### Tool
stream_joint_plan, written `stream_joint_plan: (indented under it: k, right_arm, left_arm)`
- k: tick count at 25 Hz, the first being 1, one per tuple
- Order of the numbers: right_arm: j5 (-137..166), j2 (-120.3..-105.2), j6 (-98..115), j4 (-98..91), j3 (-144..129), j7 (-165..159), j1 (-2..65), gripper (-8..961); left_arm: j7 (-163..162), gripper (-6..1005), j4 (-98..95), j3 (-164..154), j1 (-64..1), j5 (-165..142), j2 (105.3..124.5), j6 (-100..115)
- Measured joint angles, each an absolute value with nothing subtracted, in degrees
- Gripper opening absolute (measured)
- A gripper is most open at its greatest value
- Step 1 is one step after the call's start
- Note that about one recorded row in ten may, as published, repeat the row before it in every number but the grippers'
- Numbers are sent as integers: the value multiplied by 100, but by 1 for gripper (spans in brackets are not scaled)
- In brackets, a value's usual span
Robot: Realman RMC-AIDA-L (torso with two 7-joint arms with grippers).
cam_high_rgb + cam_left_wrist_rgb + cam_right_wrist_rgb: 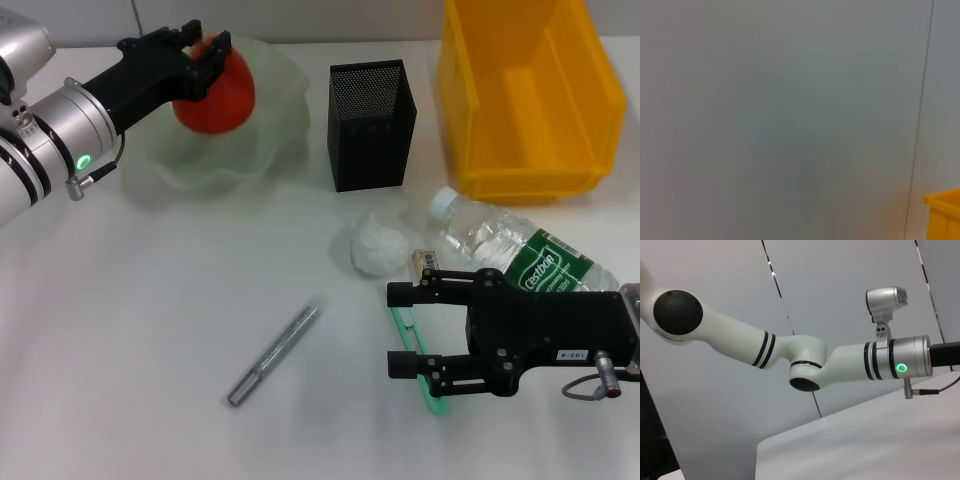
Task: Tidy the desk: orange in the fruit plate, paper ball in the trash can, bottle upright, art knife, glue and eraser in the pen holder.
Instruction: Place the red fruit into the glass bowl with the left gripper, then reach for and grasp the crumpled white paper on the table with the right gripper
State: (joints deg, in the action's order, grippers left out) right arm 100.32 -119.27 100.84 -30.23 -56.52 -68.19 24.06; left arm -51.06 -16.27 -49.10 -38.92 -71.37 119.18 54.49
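Head view looking down on desk (150,320), left wrist facing wall, right wrist facing left arm (790,355)

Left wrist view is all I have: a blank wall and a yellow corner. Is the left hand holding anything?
Observer: Yes. In the head view the left hand is shut on the orange.
Reviewer: Where is it?
Observer: Over the fruit plate. I cannot tell whether the orange rests in it.
Reviewer: And the right hand?
Observer: The right hand is open, well above the desk, with its fingers above the art knife.
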Motion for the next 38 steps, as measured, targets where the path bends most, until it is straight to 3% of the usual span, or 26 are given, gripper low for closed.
stream_joint_plan:
  k: [2,5,10,23,27,38]
  right_arm:
    - [10031,-11927,10080,-3023,-5652,-6819,2407,761]
    - [10030,-11927,10080,-3023,-5651,-6819,2394,761]
    - [10028,-11926,10089,-3023,-5650,-6819,2362,761]
    - [10006,-11927,10098,-2962,-5589,-6820,2290,761]
    - [9962,-11924,10099,-2961,-5589,-6820,2212,760]
    - [9993,-11800,10409,-3558,-5044,-7496,2016,761]
  left_arm:
    - [-5106,247,-1625,-4910,-3907,-7135,11918,5411]
    - [-5106,473,-1612,-4913,-3919,-7134,11918,5395]
    - [-5112,566,-1594,-4913,-3913,-7131,11918,5503]
    - [-5909,568,-2098,-5698,-3381,-7194,11860,8700]
    - [-6511,568,-3412,-6947,-2771,-7635,11814,9340]
    - [-6693,557,-3418,-6826,-2344,-8229,11833,9432]
